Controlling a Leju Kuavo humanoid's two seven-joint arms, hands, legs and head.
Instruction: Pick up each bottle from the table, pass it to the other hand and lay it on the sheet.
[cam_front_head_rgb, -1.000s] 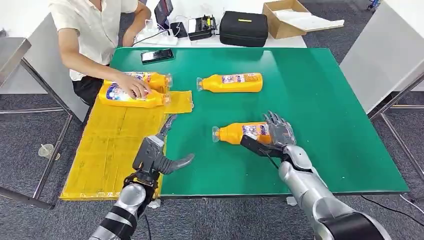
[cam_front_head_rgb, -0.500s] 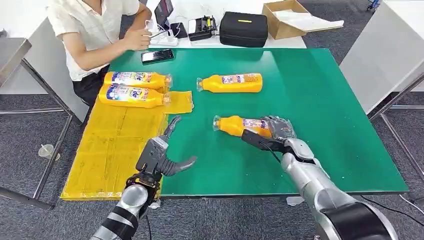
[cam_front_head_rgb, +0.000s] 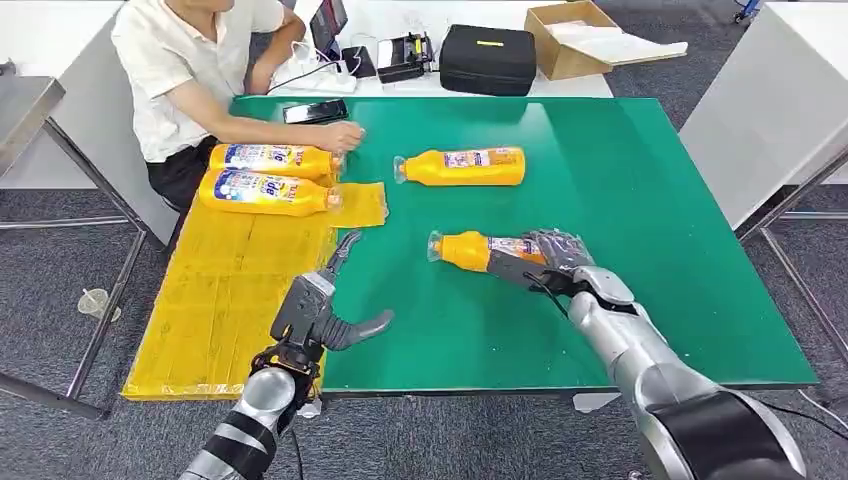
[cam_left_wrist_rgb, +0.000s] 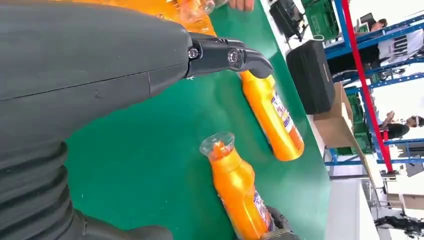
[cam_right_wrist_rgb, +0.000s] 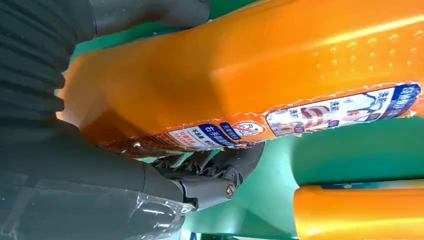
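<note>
My right hand (cam_front_head_rgb: 555, 258) grips the base end of an orange bottle (cam_front_head_rgb: 478, 250) lying sideways near the middle of the green table (cam_front_head_rgb: 640, 180), its clear cap pointing toward my left. The right wrist view shows the fingers (cam_right_wrist_rgb: 215, 175) wrapped under that bottle (cam_right_wrist_rgb: 260, 80). My left hand (cam_front_head_rgb: 322, 305) hovers open at the table's near left edge, beside the yellow sheet (cam_front_head_rgb: 220, 290). A second orange bottle (cam_front_head_rgb: 462, 165) lies farther back on the table. Two more bottles (cam_front_head_rgb: 262, 176) lie side by side at the sheet's far end.
A person sits at the table's far left corner with a hand (cam_front_head_rgb: 340, 136) by the caps of the bottles on the sheet. A black phone (cam_front_head_rgb: 314, 110) lies near them. Beyond the table are a black case (cam_front_head_rgb: 488, 56) and a cardboard box (cam_front_head_rgb: 570, 35).
My right hand has closed around the near bottle and lifted it slightly, shifting it a little away from me. The person's hand left the sheet bottles, reached back, then returned near their caps.
</note>
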